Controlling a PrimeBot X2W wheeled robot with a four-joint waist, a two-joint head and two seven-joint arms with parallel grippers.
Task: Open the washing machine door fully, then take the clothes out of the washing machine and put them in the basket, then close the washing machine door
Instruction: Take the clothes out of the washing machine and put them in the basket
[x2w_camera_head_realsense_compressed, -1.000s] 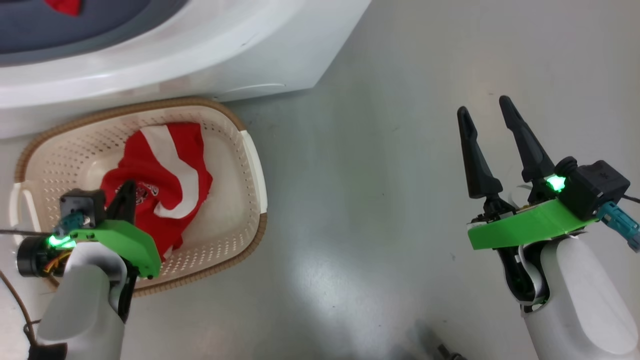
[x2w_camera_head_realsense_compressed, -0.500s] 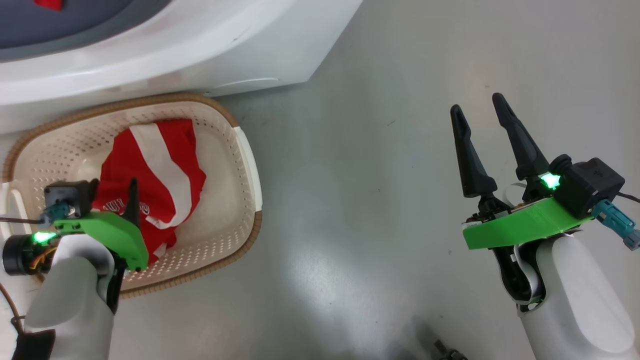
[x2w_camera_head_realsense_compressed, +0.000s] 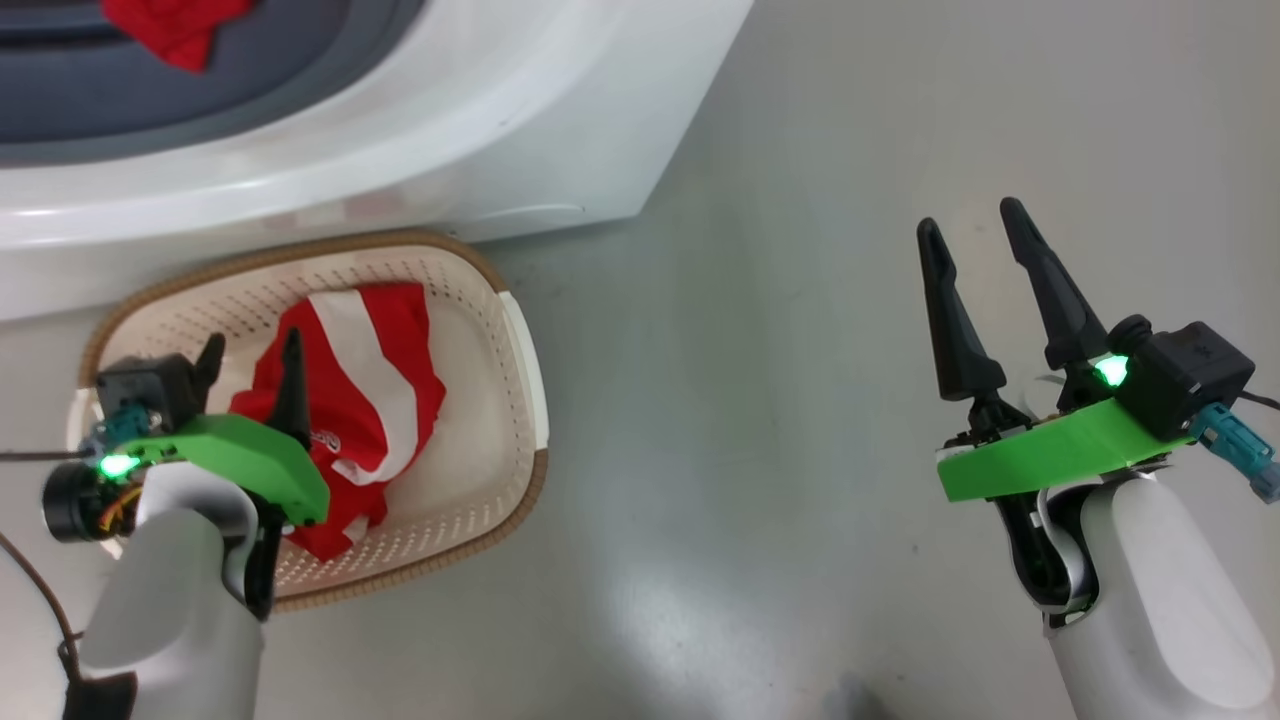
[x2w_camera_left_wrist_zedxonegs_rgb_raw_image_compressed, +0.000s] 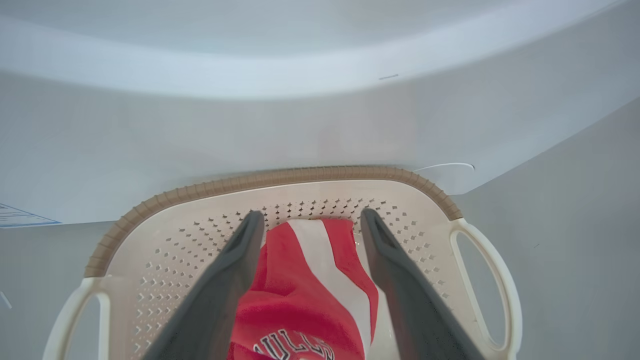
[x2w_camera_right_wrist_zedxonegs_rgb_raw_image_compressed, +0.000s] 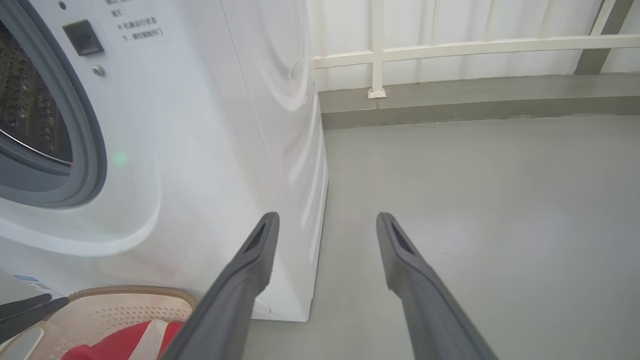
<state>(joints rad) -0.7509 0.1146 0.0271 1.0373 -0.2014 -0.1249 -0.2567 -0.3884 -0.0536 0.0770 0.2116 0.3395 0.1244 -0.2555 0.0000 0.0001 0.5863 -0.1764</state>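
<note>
- The left gripper (x2w_camera_head_realsense_compressed: 252, 340) hung over the basket (x2w_camera_head_realsense_compressed: 300, 248). Its jaws were spread wide and released, grasping nothing, and in the left wrist view they flanked the red-and-white clothes (x2w_camera_head_realsense_compressed: 370, 350) lying inside.
- The right gripper (x2w_camera_head_realsense_compressed: 969, 214) hovered above the bare floor (x2w_camera_head_realsense_compressed: 750, 400), well apart from the basket, its jaws likewise parted and empty.
- The basket sat just before the washing machine (x2w_camera_head_realsense_compressed: 450, 120).
- Another red garment (x2w_camera_head_realsense_compressed: 175, 30) lay inside the grey gasket (x2w_camera_head_realsense_compressed: 320, 70).
</note>
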